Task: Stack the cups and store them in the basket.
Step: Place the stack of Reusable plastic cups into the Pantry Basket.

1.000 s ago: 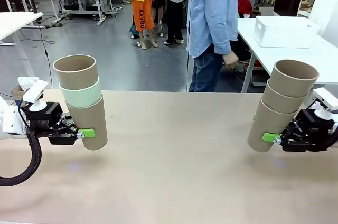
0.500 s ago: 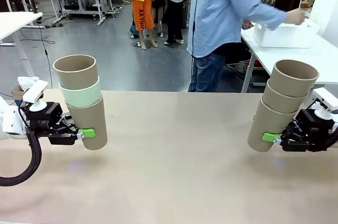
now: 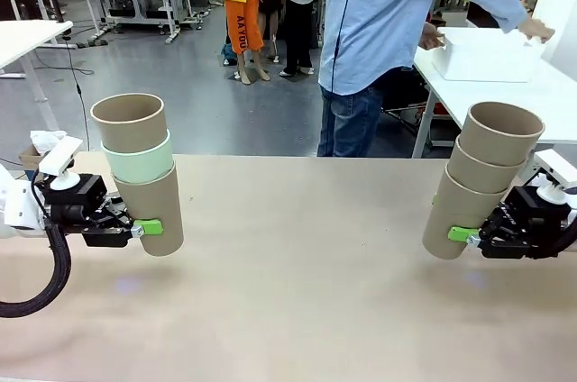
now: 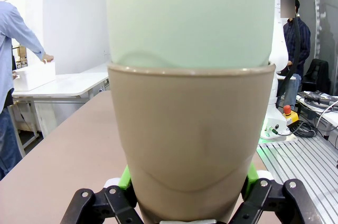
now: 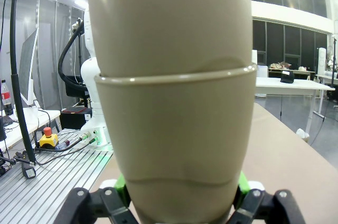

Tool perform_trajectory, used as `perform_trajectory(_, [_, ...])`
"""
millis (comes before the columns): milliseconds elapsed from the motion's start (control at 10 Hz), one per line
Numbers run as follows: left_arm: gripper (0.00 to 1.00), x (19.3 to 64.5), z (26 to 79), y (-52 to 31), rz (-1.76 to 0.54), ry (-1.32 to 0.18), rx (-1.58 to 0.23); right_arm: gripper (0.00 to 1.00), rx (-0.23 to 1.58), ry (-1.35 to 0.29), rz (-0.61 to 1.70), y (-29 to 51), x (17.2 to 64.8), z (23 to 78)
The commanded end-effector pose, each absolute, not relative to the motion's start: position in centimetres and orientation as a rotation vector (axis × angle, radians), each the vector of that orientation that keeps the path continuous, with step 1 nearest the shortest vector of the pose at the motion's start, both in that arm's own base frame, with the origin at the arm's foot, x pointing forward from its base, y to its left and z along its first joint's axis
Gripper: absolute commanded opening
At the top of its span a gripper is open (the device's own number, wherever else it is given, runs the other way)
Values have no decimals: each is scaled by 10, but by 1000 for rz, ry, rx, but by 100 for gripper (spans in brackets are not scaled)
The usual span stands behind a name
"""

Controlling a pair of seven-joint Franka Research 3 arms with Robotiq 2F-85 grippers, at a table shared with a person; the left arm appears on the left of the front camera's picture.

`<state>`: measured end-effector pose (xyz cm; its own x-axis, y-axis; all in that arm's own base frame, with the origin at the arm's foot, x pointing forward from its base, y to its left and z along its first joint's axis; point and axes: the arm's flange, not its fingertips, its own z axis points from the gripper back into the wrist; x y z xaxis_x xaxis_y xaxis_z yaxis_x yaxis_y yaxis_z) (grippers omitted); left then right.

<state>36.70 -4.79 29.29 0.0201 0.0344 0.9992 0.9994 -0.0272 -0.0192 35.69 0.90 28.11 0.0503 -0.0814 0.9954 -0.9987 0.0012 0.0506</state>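
Cups (image 3: 158, 202) in two stacks above the tan bench (image 3: 297, 274), left claw (image 3: 151, 228) and right claw (image 3: 461, 235) clamped on them; person (image 3: 379, 22) at one o'clock touches basket (image 3: 482, 59)

mint cup (image 4: 190, 18) runs off the top edge in the left wrist view; right wrist's brown cups (image 5: 169, 49) too; green pads (image 4: 125, 177) mostly tucked behind the bottom cup (image 4: 190, 145); can't see inside the basket (image 3: 482, 58)

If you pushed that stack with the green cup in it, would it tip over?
Probably: the three-cup stack of matte tan and mint-green tumblers is tall and tapers to a narrow base. It looks light, since the left claw holds it by the bottom cup alone. Nested, the cups would likely stay together.
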Motion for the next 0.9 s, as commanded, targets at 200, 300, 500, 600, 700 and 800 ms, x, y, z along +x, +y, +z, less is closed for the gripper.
perform_trajectory(200, [86, 367, 297, -49, -1202, -1211, -1267, 84, 1283, -1255, 1123, 9, 359, 285])
perform_trajectory(300, [86, 367, 297, -49, -1202, -1211, -1267, 84, 1283, -1255, 1123, 9, 359, 285])
perform_trajectory(500, [86, 367, 297, -49, -1202, -1211, -1267, 84, 1283, -1255, 1123, 9, 359, 285])
perform_trajectory(600, [86, 367, 297, -49, -1202, -1211, -1267, 84, 1283, -1255, 1123, 9, 359, 285])
perform_trajectory(700, [86, 367, 297, -49, -1202, -1211, -1267, 84, 1283, -1255, 1123, 9, 359, 285])
perform_trajectory(800, [86, 367, 297, -49, -1202, -1211, -1267, 84, 1283, -1255, 1123, 9, 359, 285])
